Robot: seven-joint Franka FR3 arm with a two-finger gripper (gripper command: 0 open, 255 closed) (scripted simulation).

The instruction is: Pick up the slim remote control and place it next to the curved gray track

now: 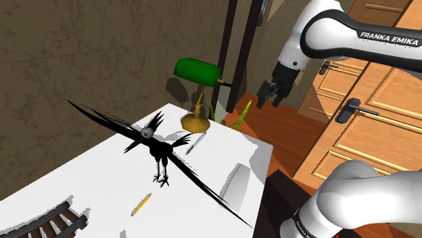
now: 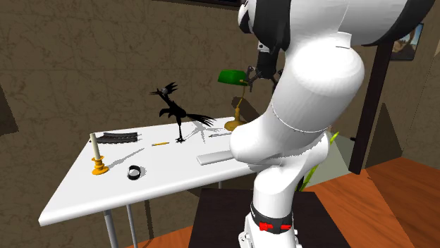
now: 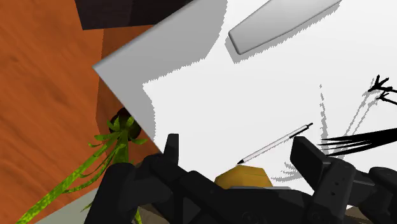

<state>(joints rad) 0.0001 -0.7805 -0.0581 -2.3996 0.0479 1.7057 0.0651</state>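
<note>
The slim remote control (image 2: 215, 158) is a pale grey bar lying flat on the white worktop (image 1: 101, 182), close to the edge nearest the stand. The end effector (image 1: 270, 92) hangs in the air beside the lamp (image 1: 197, 74) at the corner of the worktop, well clear of the surface. Its jaws stand wide apart and hold nothing.

From the end effector (image 3: 238, 149), the remote (image 3: 280, 25) lies beyond the lamp base and the pen (image 3: 277, 144), lower down and back toward the stand. In the wrist view its long axis runs nearly parallel to the line between the two fingers. A grasp across the narrow width therefore probably calls for roughly a quarter turn of the wrist before descent.

The curved gray track (image 2: 120, 137) lies at the opposite end of the worktop, well apart from the remote.

Legible marking: "FRANKA EMIKA" on the arm link (image 1: 389, 37).
</note>
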